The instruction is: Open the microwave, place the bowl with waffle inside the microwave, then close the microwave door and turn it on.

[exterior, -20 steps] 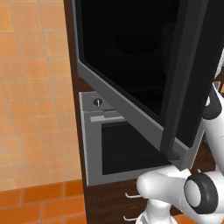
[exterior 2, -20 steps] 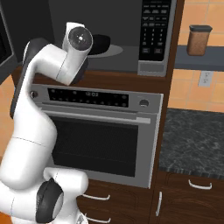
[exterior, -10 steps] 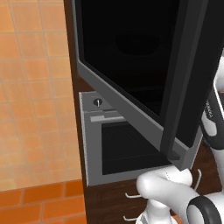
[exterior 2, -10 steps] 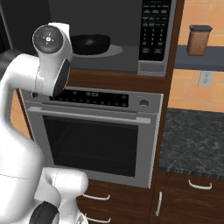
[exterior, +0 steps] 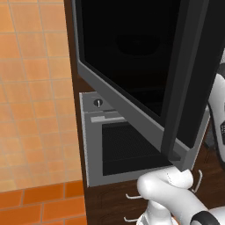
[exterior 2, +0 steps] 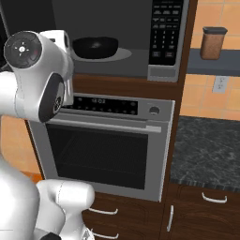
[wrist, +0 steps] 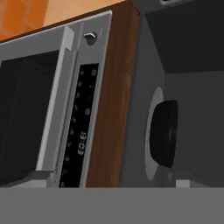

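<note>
The microwave (exterior 2: pixel 166 40) stands open, and its grey cavity (wrist: pixel 192 109) faces the hand camera. The dark bowl (exterior 2: pixel 95 47) rests on the round plate inside; it appears again as the bowl (wrist: pixel 164 133), rolled sideways in the hand view. I cannot make out a waffle in it. The microwave door (exterior: pixel 127 57) is swung far out to the left, its dark bar handle (exterior: pixel 182 79) near me. My white arm (exterior 2: pixel 35 70) is bent in front of the cavity's left side. My gripper is open and holds nothing; the hand sits outside the cavity, apart from the bowl.
A silver oven (exterior 2: pixel 103 150) with a display strip and a knob sits just below the microwave. To the right are a dark stone counter (exterior 2: pixel 206 150) and a brown jar (exterior 2: pixel 213 42) on a shelf. Orange tiles (exterior: pixel 30 88) cover the wall on the left.
My arm has pulled back out of the microwave toward the base; its elbow now looms larger and lower left in the right base view. The bowl stays inside. The door has not moved.
</note>
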